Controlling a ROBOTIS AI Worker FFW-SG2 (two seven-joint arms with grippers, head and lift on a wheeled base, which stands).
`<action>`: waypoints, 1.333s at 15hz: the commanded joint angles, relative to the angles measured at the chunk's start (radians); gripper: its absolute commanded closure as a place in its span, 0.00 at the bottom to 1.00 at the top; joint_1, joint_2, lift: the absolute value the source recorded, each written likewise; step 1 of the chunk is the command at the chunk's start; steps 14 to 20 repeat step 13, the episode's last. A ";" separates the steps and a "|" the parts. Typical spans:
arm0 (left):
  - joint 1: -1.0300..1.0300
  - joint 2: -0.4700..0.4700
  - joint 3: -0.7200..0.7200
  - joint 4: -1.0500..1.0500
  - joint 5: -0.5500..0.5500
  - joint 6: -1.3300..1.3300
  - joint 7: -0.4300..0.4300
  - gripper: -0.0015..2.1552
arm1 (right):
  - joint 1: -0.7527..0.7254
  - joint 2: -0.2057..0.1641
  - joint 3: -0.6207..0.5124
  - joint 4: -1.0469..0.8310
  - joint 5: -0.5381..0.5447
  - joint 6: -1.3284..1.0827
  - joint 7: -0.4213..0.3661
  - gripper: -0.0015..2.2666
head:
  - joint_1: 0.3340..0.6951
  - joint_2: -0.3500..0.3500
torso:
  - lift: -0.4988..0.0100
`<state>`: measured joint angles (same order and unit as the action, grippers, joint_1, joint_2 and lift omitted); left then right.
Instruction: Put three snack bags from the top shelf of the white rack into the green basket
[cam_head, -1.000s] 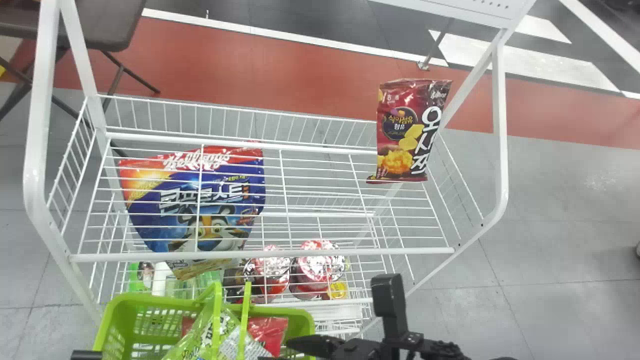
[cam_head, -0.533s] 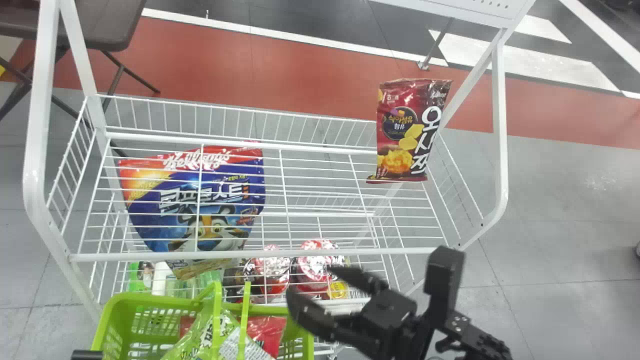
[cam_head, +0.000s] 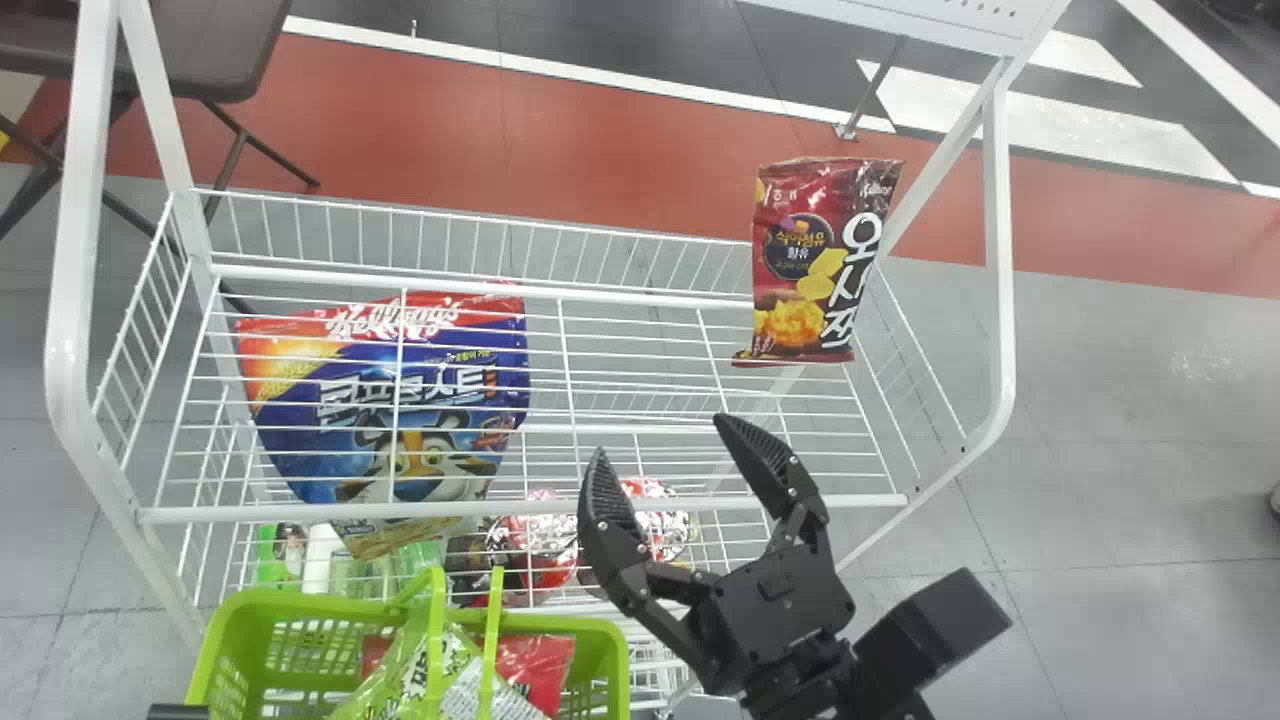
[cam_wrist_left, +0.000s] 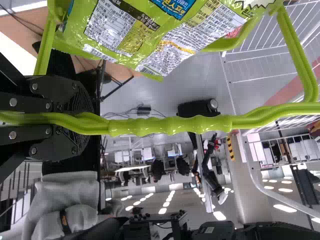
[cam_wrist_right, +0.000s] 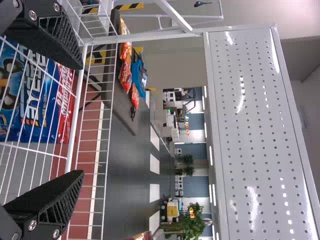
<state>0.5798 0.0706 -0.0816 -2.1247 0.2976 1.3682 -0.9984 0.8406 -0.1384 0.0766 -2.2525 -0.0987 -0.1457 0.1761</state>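
My right gripper (cam_head: 664, 438) stands open over the top shelf's front rail, fingers pointing toward the rack. Beyond and to the right, the red snack bag (cam_head: 828, 265) leans at the shelf's back right. In the right wrist view this gripper (cam_wrist_right: 80, 120) has nothing between its fingers; the red bag's edge (cam_wrist_right: 143, 236) touches the picture's border. The green basket (cam_head: 225, 650) is before the rack, holding a green bag (cam_head: 400, 668) and a red bag (cam_head: 540, 665). In the left wrist view my left gripper (cam_wrist_left: 91, 123) is shut on the basket's handle (cam_wrist_left: 172, 126).
The white rack (cam_head: 520, 508) has upright posts at both sides. A large blue cereal bag (cam_head: 400, 400) is seen through the shelf wires at left. Red-lidded cups (cam_head: 540, 540) stand lower. A perforated white panel (cam_wrist_right: 257, 125) crosses the rack's upper part.
My right gripper has risen from the bottom edge and moved forward over the shelf's front rail, turning as it went. Its fingers now point more toward the back. Basket and shelf bag look unmoved.
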 joint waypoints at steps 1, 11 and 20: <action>0.000 0.000 -0.001 0.002 0.000 -0.007 0.000 1.00 | 0.008 0.005 0.002 0.004 -0.007 0.004 -0.010 0.03 | 1.00 0.00 | 0.98; 0.000 0.000 -0.001 -0.006 0.000 -0.007 0.001 1.00 | 0.011 0.010 -0.015 0.002 -0.032 0.007 -0.012 0.03 | 1.00 0.00 | 0.98; 0.000 0.000 -0.001 -0.006 0.000 -0.007 0.001 1.00 | 0.011 0.011 -0.015 0.002 -0.032 0.007 -0.012 0.03 | 1.00 0.00 | 0.98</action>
